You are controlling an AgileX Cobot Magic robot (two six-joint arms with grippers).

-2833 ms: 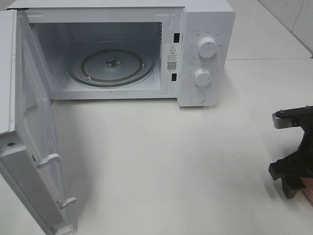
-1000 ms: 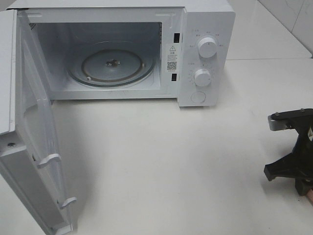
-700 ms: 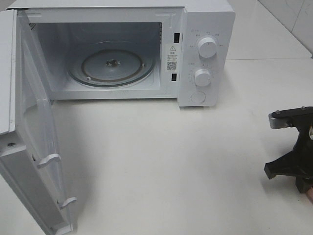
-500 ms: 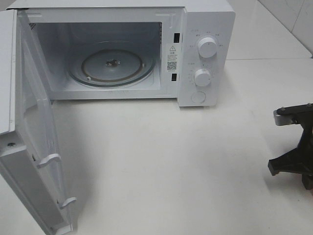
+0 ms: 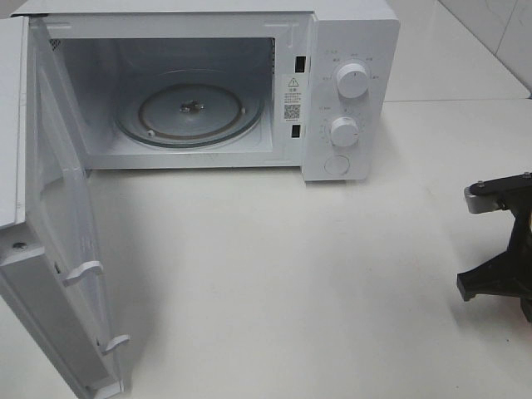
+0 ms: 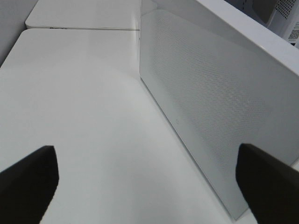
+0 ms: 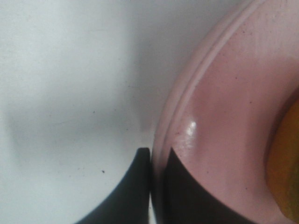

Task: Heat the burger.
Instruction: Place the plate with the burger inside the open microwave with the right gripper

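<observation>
In the right wrist view, my right gripper (image 7: pixel 150 156) is shut on the raised rim of a pink plate (image 7: pixel 224 116), one dark finger (image 7: pixel 131 186) outside the rim and the other inside. A golden-orange sliver of the burger (image 7: pixel 286 163) shows on the plate at the picture's edge. In the high view only the right arm (image 5: pixel 499 249) shows, at the far right edge; plate and burger are out of that frame. My left gripper (image 6: pixel 148 186) is open and holds nothing, beside the outer face of the microwave door (image 6: pixel 210 107).
The white microwave (image 5: pixel 349 100) stands at the back with its door (image 5: pixel 58 249) swung wide open to the left. Its glass turntable (image 5: pixel 189 108) is bare. White tabletop (image 5: pixel 274 274) stretches between the microwave and the right arm.
My right gripper's jaws have closed onto the plate rim, and the right arm has shifted slightly toward the right edge. The left arm and the microwave have not moved.
</observation>
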